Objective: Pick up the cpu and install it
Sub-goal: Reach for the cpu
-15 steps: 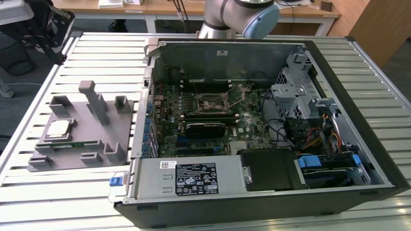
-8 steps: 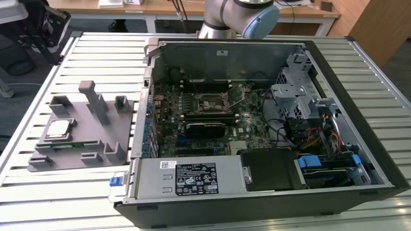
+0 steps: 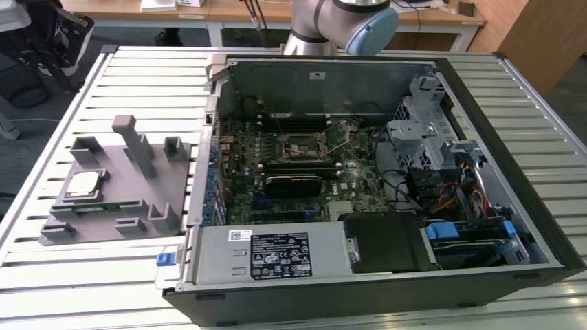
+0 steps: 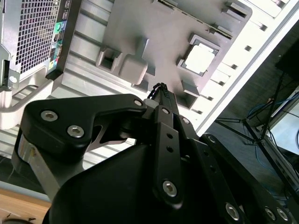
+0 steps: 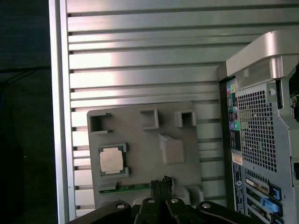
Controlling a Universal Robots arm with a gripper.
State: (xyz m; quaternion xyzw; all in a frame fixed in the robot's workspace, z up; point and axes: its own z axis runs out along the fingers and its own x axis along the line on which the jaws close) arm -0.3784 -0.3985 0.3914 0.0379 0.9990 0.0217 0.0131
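- Slatted aluminium bench [image 3: 137,75] carries a grey moulded holder [image 3: 137,199]. An open computer case [image 3: 367,172] stands just beside the holder, on the exterior view's right.
- Robot arm [image 3: 335,24] rises behind the case's far wall.
- Jaws: black, tips together, nothing clamped between them in either wrist view. They hang above the holder, clear of it.
- The cpu [image 5: 112,161] lies flat, metal top up, in a square recess of the holder. It is below the jaws and off to one side of their tips, not touched; also seen at [image 4: 200,59] and [image 3: 84,182].
- Green memory stick [image 5: 126,188] lies in a slot along the holder's edge, just beside the cpu and closer under the jaw tips.
- Motherboard socket [image 3: 303,146] sits inside the case with its metal frame raised, well apart from the cpu.
- The case's rear panel [image 5: 254,140] stands to the side of the jaws.
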